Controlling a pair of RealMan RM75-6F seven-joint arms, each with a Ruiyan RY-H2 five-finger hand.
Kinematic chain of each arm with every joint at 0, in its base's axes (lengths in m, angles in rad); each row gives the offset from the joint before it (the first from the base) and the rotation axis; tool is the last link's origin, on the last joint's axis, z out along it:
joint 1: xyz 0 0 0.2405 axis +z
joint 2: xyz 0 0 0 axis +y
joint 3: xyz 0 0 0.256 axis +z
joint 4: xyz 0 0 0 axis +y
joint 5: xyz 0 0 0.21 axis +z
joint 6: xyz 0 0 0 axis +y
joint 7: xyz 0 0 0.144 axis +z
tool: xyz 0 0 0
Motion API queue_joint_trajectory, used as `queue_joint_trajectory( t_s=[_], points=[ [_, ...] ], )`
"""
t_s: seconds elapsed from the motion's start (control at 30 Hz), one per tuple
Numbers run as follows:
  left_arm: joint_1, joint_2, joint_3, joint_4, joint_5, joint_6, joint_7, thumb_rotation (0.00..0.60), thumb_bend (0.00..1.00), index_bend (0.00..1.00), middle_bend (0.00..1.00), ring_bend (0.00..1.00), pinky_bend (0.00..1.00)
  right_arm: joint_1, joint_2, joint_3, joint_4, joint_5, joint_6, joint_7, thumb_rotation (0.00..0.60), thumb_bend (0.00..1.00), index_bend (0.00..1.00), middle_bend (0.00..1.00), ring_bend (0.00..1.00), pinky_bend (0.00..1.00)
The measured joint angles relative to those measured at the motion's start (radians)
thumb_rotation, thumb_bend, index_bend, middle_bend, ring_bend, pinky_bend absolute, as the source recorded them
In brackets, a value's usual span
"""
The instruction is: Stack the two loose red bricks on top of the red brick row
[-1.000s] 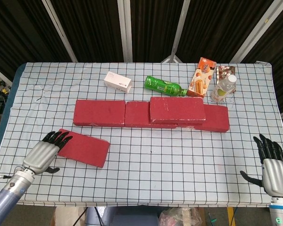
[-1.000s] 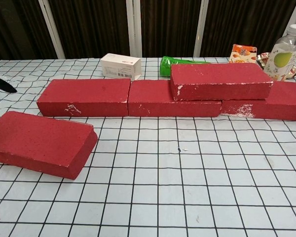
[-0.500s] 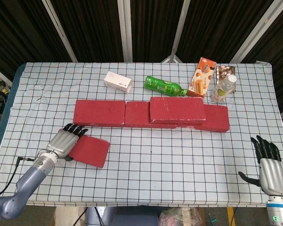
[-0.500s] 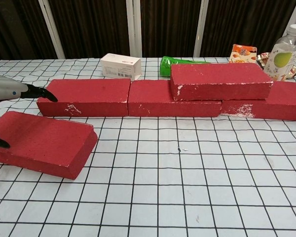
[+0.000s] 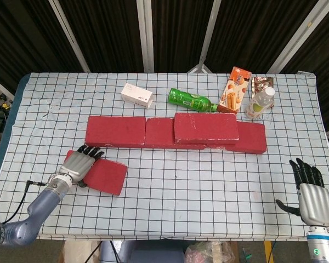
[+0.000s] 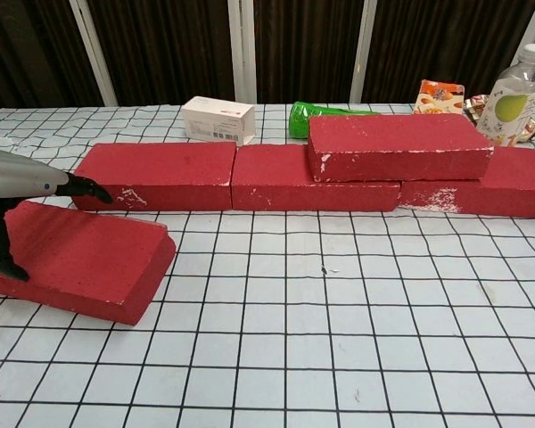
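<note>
- Resting on loose red brick [image 5: 103,175] at 8 o'clock, left robot hand [image 5: 78,165], fingers over top, thumb at side.
- Right robot hand [image 5: 308,190] spread, empty, 4 o'clock; head view only.

The left end of the loose brick [image 5: 104,174] is covered by the left hand [image 5: 78,164] in the head view, and the brick is not gripped. In the chest view that hand [image 6: 22,183] is cut off by the left edge. The right hand [image 5: 311,194] is unseen from the chest. The row's right brick [image 6: 508,183] is cropped there. The white box's [image 6: 218,119] print is too small to read.
</note>
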Motion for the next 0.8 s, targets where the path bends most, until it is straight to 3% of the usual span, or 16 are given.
queue_joint_trajectory(
  t_s=[0.5,0.8],
  points=[
    [-0.034,0.075,0.019,-0.071,-0.007,0.041,-0.057,0.600,0.00,0.00,0.00,0.00,0.03,-0.013,-0.013,0.034,0.001,0.020,-0.033,-0.028,0.600,0.15,0.06,0.00,0.00,0.00],
    [-0.050,0.112,0.062,-0.075,-0.032,0.019,-0.079,0.600,0.00,0.00,0.00,0.00,0.03,-0.022,-0.010,0.047,-0.015,0.032,-0.050,-0.038,0.600,0.15,0.06,0.00,0.00,0.00]
  ],
)
